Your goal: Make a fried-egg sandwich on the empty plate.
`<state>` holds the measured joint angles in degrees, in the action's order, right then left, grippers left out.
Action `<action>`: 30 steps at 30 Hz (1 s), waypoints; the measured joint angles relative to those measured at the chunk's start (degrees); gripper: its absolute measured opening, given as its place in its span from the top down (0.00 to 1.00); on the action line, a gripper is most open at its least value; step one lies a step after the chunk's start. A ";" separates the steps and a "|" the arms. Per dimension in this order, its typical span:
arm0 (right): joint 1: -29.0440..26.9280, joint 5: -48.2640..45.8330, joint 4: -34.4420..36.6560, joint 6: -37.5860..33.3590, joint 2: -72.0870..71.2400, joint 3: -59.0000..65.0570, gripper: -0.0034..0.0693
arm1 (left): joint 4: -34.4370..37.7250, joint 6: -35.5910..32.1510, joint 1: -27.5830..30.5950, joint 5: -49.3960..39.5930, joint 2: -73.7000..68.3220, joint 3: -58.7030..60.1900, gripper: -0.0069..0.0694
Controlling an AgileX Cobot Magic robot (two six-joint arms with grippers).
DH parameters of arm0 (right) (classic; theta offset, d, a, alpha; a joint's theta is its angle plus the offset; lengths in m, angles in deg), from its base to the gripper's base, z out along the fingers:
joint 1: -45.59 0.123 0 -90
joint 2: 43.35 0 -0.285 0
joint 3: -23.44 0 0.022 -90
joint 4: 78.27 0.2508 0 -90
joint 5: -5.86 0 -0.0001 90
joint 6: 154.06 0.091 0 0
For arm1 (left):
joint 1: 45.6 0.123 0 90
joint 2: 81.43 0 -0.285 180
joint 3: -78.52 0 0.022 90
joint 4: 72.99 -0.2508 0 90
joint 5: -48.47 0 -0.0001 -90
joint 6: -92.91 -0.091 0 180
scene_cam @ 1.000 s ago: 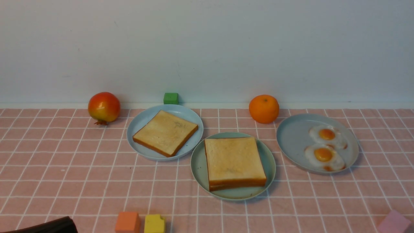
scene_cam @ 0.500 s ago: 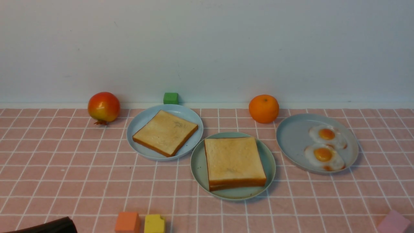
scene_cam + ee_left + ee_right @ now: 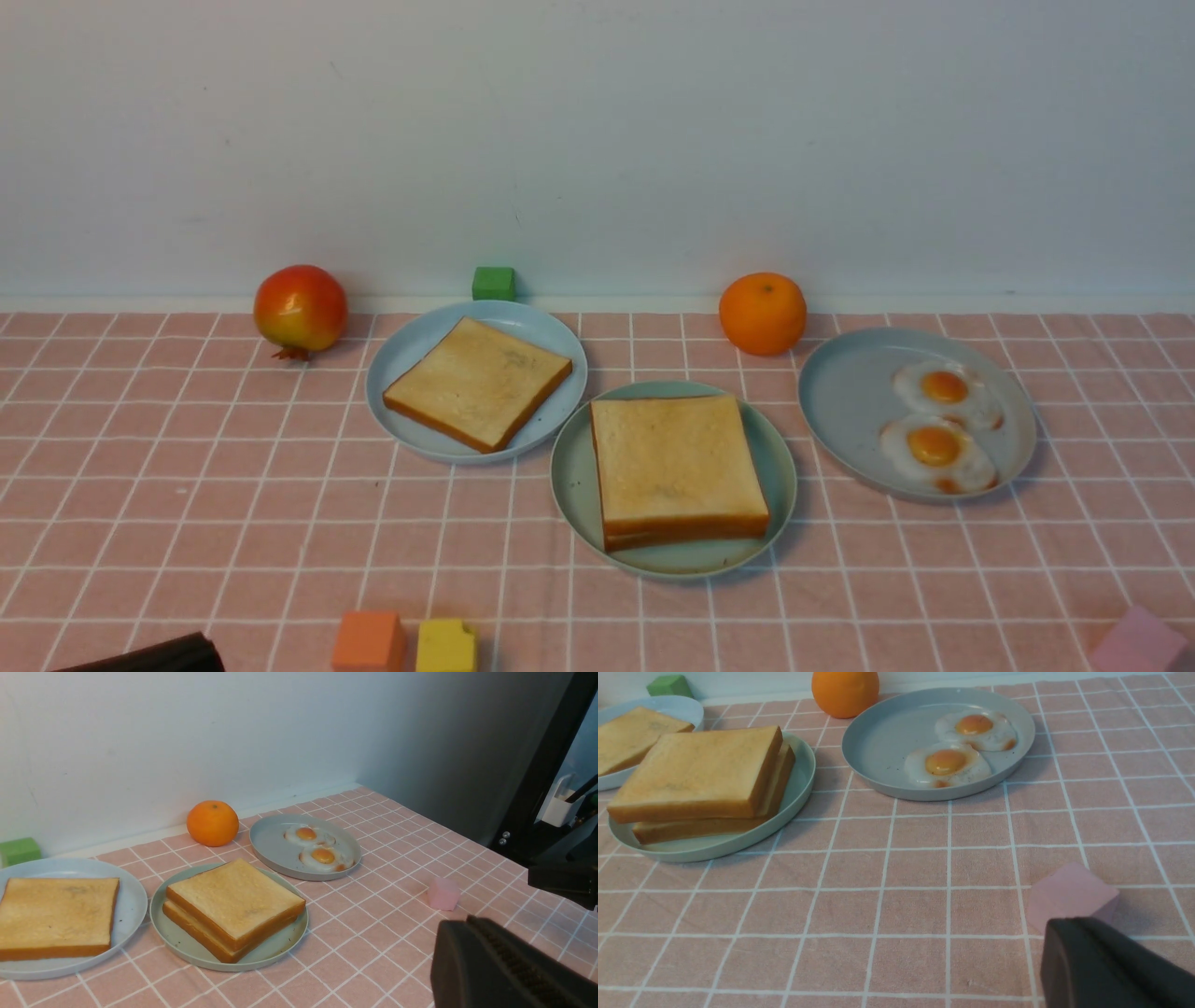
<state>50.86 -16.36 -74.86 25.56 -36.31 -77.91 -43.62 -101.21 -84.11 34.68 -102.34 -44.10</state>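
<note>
Two square toast slices lie stacked [image 3: 677,467] on the mint-green plate [image 3: 571,476] in the middle; what lies between them is hidden. Two fried eggs [image 3: 934,448] rest on a blue-grey plate [image 3: 840,392] to the right. A single toast slice [image 3: 476,383] sits on another pale plate [image 3: 401,355] to the left. My left gripper [image 3: 455,924] is shut and empty, raised at the near left corner [image 3: 201,649]. My right gripper [image 3: 1066,924] is shut and empty, just before a pink cube [image 3: 1069,896].
A pomegranate [image 3: 300,308], a green cube [image 3: 493,283] and an orange [image 3: 762,313] stand along the back wall. An orange cube [image 3: 370,642] and a yellow cube [image 3: 446,646] sit at the near edge, the pink cube [image 3: 1134,644] at the near right.
In the front view the left gripper is still at the bottom edge. Everything on the table is unmoved.
</note>
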 joint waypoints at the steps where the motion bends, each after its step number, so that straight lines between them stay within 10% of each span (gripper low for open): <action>1: 0.00 0.00 0.00 0.00 0.00 0.00 0.95 | 0.00 0.00 0.00 0.00 0.00 0.00 0.88; 22: 0.00 -0.13 0.04 0.38 0.00 0.00 0.93 | -3.00 0.84 0.55 4.19 0.14 0.71 0.89; 30: 0.00 -0.13 0.06 0.38 0.00 0.00 0.92 | -20.14 16.49 24.89 8.27 7.34 10.68 0.89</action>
<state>50.86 -16.49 -74.80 25.94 -36.31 -77.91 -63.76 -84.72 -59.21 42.95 -95.00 -33.41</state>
